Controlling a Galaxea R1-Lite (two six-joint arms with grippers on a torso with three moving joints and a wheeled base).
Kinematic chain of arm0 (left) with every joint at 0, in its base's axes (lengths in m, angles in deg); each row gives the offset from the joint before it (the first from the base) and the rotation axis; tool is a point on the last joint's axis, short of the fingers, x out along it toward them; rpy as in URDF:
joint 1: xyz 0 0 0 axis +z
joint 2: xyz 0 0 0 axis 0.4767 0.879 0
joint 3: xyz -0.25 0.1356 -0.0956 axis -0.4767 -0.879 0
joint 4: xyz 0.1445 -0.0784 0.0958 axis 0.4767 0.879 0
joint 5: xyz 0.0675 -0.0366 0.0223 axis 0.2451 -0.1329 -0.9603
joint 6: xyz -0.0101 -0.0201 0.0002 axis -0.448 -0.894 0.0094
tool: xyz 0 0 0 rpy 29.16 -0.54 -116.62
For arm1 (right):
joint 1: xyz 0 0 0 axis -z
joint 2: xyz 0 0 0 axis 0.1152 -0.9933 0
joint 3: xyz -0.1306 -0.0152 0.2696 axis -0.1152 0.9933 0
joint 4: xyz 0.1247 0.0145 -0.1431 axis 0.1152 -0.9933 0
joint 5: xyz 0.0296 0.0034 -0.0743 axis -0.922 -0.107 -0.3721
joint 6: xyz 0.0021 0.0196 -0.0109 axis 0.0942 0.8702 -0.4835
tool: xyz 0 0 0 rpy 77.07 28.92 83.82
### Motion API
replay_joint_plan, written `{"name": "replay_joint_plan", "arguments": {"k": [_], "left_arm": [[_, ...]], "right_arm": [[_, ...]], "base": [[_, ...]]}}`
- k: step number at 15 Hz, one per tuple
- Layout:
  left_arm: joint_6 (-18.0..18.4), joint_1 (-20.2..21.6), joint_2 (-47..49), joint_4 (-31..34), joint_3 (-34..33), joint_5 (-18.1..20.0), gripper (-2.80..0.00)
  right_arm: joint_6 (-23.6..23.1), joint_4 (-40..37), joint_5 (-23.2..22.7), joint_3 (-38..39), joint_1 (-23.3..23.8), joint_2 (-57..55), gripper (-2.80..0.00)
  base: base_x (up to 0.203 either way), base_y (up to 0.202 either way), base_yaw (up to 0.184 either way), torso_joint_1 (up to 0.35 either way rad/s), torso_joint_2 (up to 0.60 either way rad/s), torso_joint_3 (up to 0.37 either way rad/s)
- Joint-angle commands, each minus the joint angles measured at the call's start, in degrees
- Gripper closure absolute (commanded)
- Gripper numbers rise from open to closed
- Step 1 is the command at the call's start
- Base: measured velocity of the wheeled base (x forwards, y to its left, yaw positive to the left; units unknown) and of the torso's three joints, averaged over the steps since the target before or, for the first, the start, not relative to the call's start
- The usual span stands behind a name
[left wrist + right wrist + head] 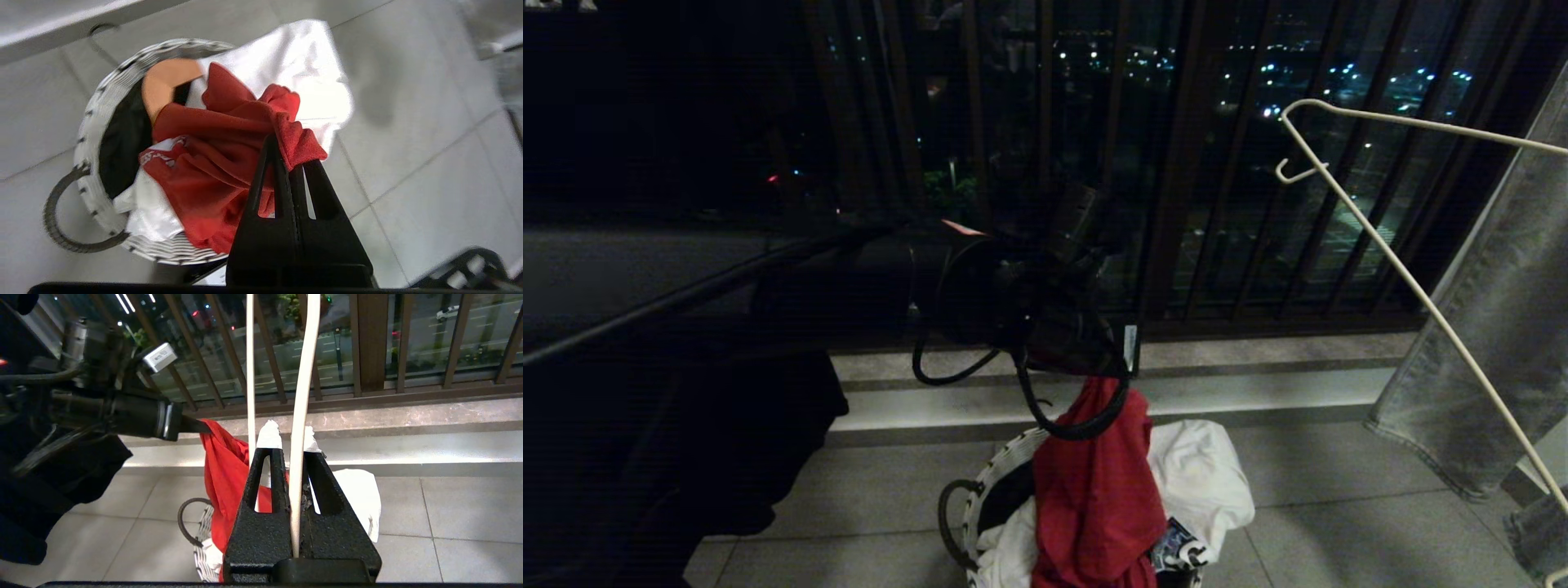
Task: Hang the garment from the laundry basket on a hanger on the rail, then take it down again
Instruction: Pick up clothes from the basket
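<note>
A matte black left arm [1021, 302] with a rounded wrist housing is seen at the centre of the head view, with thick black cables [1062, 408] looped beneath it. A small white label [1129, 347] is fixed at its lower right. Black, triangular, slotted fingers [322, 192] are shown, and white-tipped fingers [267, 437] on the right gripper.

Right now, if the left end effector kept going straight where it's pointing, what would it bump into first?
Probably the laundry basket heaped with clothes: the left end effector, shut on the red T-shirt, points down at it. Depth is hard to judge.
</note>
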Motion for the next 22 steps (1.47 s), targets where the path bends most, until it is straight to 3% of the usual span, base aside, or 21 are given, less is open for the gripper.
{"name": "replay_joint_plan", "arguments": {"k": [1, 7, 12, 14, 17, 22], "left_arm": [[-0.4, 1.4, -0.3, 0.2, -0.5, -0.8, 0.00], [1.1, 4.1, -14.4, 0.7, -5.8, -2.3, 0.00], [6.3, 4.2, -21.1, 8.2, -2.4, -9.6, 0.00], [6.9, 4.1, -22.0, 12.4, -0.4, -14.8, 0.00], [8.6, 4.1, -24.3, 13.7, 0.1, -15.9, 0.00], [8.5, 2.6, -21.5, 18.0, 3.4, -19.9, 0.00]], "right_arm": [[0.3, 0.1, 0.1, 0.2, 0.0, -0.5, 0.00], [0.4, 0.1, 0.1, 0.3, 0.0, -0.9, 0.00], [0.4, 0.1, 0.1, 0.3, 0.0, -0.9, 0.00], [0.4, 0.1, 0.1, 0.4, 0.0, -1.0, 0.00], [0.4, 0.1, 0.1, 0.4, 0.0, -1.0, 0.00], [0.4, 0.1, 0.1, 0.6, 0.0, -1.0, 0.00]], "base": [[0.000, 0.000, 0.000, 0.000, 0.00, 0.000], [0.000, 0.000, 0.000, 0.000, 0.00, 0.000], [0.000, 0.000, 0.000, 0.000, 0.00, 0.000], [0.000, 0.000, 0.000, 0.000, 0.00, 0.000], [0.000, 0.000, 0.000, 0.000, 0.00, 0.000], [0.000, 0.000, 0.000, 0.000, 0.00, 0.000]]}}
